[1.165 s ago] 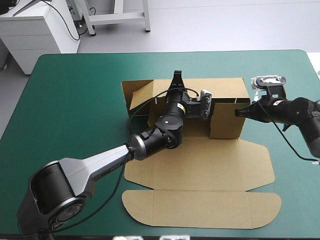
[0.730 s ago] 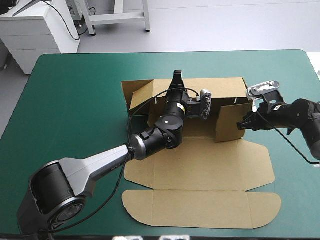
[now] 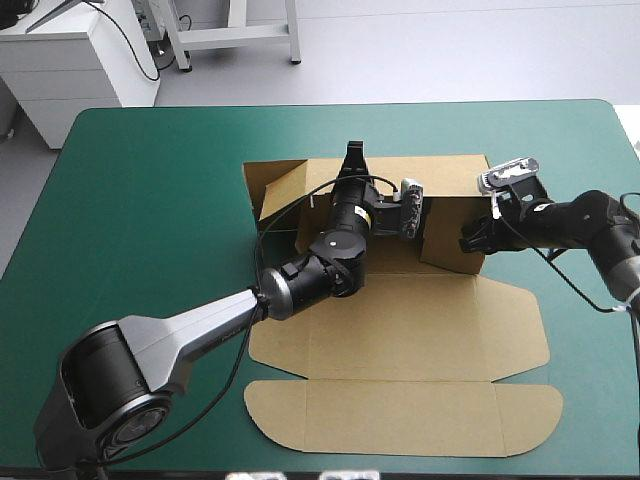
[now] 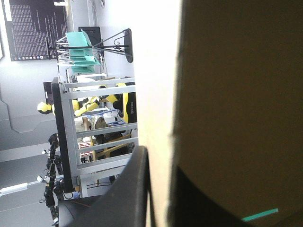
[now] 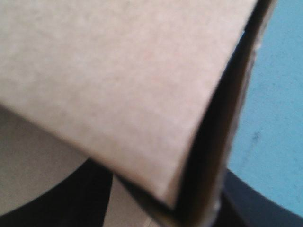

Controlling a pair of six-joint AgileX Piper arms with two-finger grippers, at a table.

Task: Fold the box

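Folding so far: box [image 3: 400,330] of brown board partly up, by judgement about midway; back wall raised, left end flap leaning, right end wall turned up; floor, front panel and lid strip flat.
Box place: right of the table's middle, raised walls on the far side, flat panels reaching almost to the near edge.
Feel of the board: likely light and stiff, springy at the creases, apt to drop back once let go; smooth enough to slip from a loose pinch; easy to buckle or tear if forced off its score lines.
Where to hold: at a free top edge or a wall's corner, close to a crease, not mid-panel.
Left gripper [image 3: 352,158]: pinched on the back wall's top edge near its middle, board edge between the black fingers in the wrist view.
Right gripper [image 3: 472,238]: half open and closing on the right end wall at its near corner, board filling its own view.
Surface: teal-green cover [image 3: 150,200], flat; probably low grip, so the sheet may slide when pushed.
Room: pale floor beyond the far edge, white cabinet [image 3: 60,70] off the far left corner.
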